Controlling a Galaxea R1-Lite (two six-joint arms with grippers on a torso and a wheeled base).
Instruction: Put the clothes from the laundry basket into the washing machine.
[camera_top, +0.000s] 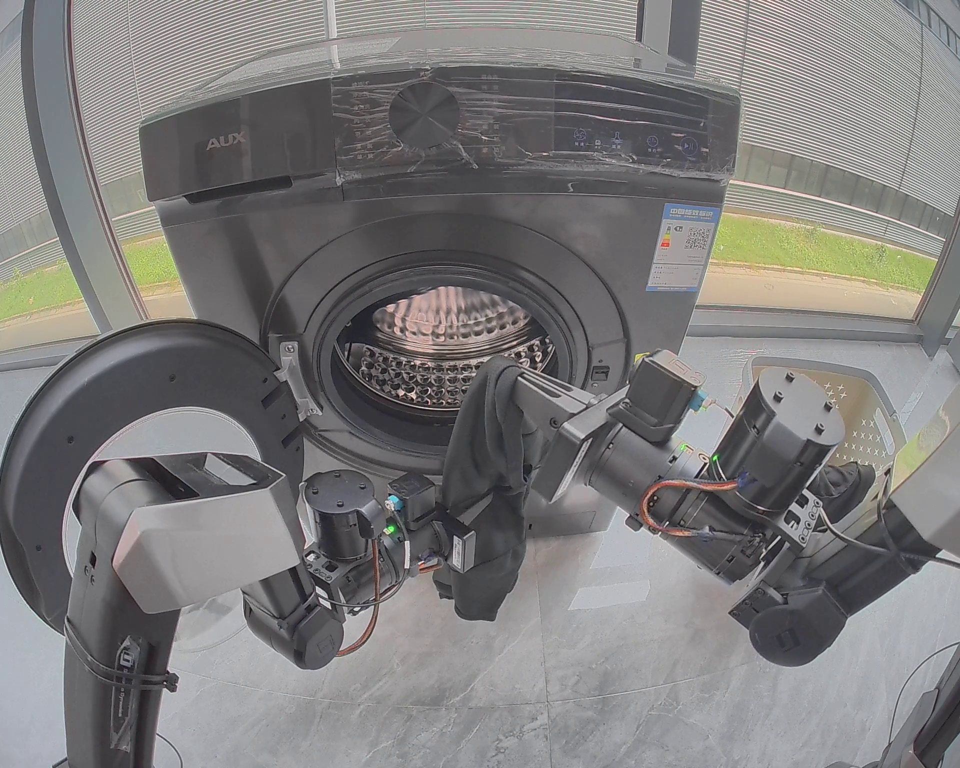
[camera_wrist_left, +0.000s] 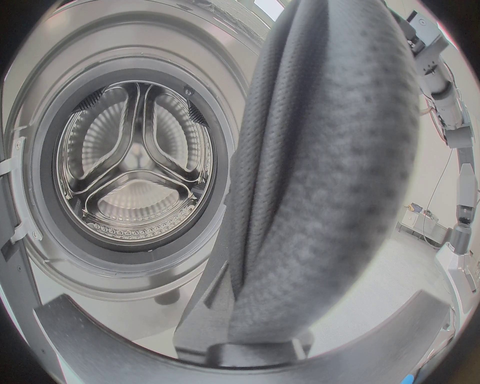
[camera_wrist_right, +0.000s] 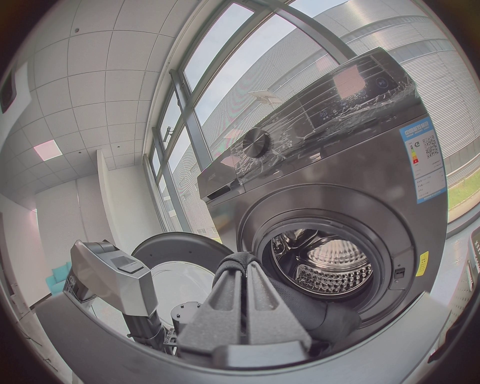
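Right gripper (camera_top: 512, 385), fingers pinched on a dark garment (camera_top: 485, 480), holds it just before the open washing machine (camera_top: 450, 225). Its drum (camera_top: 445, 345) shows no clothes yet. Left gripper (camera_top: 458, 545) sits low against the cloth, grip impossible to tell. What looks like more dark clothing lies in the laundry basket (camera_top: 870, 420) at right.

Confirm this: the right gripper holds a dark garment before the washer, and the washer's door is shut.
Not shut: the head view shows the door standing open on the robot's left, the drum exposed. The right gripper does hold the dark garment before the washer.
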